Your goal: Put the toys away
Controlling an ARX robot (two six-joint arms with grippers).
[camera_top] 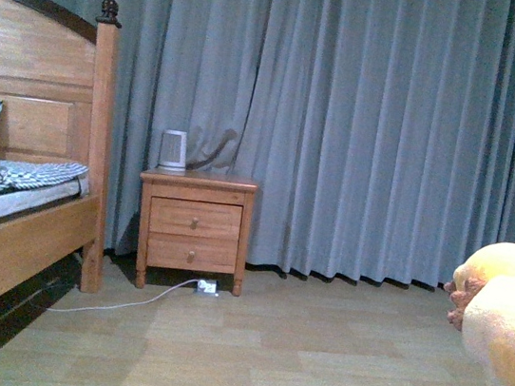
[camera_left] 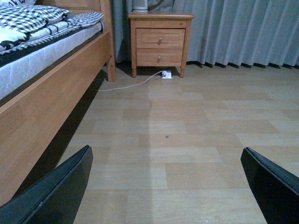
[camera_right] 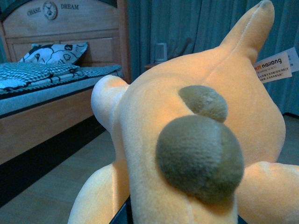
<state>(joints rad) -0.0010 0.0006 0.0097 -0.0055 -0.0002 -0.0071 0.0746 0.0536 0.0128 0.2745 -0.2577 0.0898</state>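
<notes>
The plush toy's [camera_right: 187, 98] white tag [camera_right: 273, 67], near the right gripper [camera_right: 182, 218], reads "nailong". The headboard [camera_right: 70, 21] well beyond reads "CHASE DREAM".

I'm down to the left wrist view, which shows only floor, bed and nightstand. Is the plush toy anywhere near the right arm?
Observer: Yes, the soft orange-yellow plush animal fills the right wrist view, close against that camera.
Operator: Which side faces it?
Observer: A side with two rounded grey-brown patches.
Operator: And from the front?
Observer: It bulges in at the right edge, far right of the wooden two-drawer nightstand.
</notes>
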